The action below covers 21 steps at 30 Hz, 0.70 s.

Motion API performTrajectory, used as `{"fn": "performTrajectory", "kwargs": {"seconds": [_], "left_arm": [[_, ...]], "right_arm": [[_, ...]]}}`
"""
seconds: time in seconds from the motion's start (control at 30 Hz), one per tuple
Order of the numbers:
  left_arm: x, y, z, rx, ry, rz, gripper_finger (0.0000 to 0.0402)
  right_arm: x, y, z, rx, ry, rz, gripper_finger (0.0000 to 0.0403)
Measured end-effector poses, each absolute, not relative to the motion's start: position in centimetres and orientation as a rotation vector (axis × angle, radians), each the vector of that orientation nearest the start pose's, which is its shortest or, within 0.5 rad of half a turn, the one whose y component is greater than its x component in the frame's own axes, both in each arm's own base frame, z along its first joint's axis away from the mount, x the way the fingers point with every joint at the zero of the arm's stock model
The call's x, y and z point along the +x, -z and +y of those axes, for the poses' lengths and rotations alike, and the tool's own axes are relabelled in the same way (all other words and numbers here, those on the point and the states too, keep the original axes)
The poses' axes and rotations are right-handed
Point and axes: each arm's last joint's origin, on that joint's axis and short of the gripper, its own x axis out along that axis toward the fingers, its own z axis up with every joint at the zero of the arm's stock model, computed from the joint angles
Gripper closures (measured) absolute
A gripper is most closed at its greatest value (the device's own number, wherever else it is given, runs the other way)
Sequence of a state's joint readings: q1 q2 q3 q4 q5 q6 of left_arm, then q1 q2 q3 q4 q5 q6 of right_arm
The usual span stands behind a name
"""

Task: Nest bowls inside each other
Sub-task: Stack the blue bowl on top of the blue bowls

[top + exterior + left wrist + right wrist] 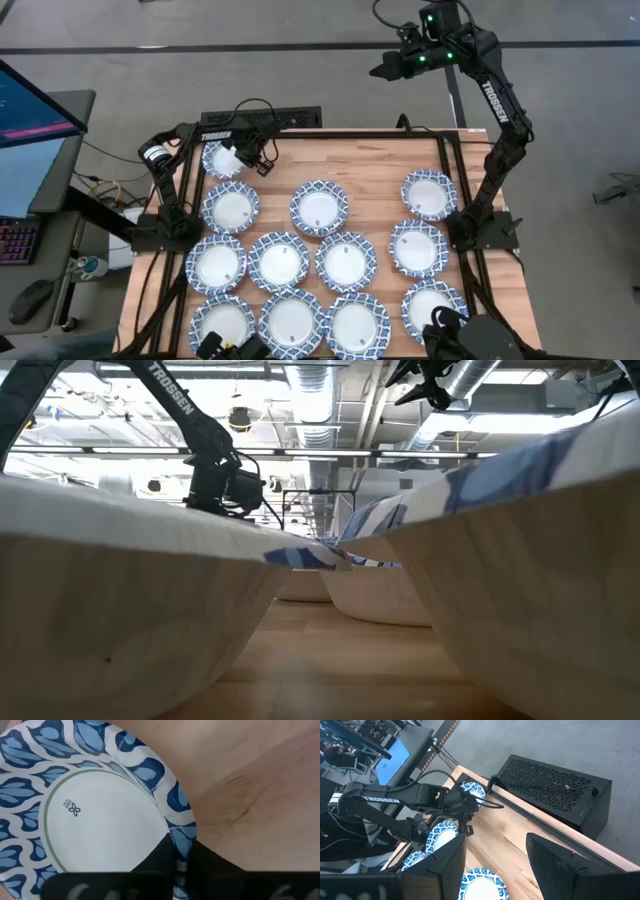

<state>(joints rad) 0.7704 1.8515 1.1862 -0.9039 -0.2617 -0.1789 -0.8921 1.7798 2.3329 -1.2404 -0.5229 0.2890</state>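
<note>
Several white bowls with blue-patterned rims lie singly on the wooden table (380,170), bottoms down. The far-left bowl (216,160) fills the left wrist view (95,810). My left gripper (250,158) stands over that bowl's right side, pointing steeply down, shut on its rim (181,870). My right gripper (385,68) is raised high beyond the table's far edge, open (495,865), with nothing between its fingers. The low view shows bowl walls (120,600) close up, with the left arm (225,480) behind them. My left gripper pinches the far-left bowl's patterned rim (180,837) on the bowl's right side. One finger (155,860) is inside the bowl and the other (212,865) is outside it. The fingers come from above, pointing steeply down. The bowl lies flat on the table.
Other bowls lie close by: one (230,208) just nearer than the held bowl, one (319,207) at mid-table, and rows of them toward the near edge (291,322). Bare wood (360,160) lies along the far edge. A black box (555,795) sits behind the table.
</note>
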Motion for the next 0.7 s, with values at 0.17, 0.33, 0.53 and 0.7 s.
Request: {"fn": "performTrajectory", "kwargs": {"seconds": [0.17,0.33,0.53,0.7], "left_arm": [[22.8,-16.1,22.4,-0.54,-0.917,1.557,0.0399],[24.2,-18.7,20.3,-0.437,-0.863,1.615,0.0401],[27.7,-25.4,17.3,-0.175,-0.822,1.458,0.0401],[30.4,-29.4,12.2,0.104,-0.5,1.373,0.0401]], "right_arm": [[21.4,-48.3,-24.3,0.728,0.433,0.475,0.0173],[21.1,-48.3,-24.5,0.731,0.444,0.471,0.0173],[20.6,-47.9,-25.5,0.748,0.475,0.471,0.0173],[19.9,-48.0,-25.9,0.771,0.501,0.456,0.0173]]}}
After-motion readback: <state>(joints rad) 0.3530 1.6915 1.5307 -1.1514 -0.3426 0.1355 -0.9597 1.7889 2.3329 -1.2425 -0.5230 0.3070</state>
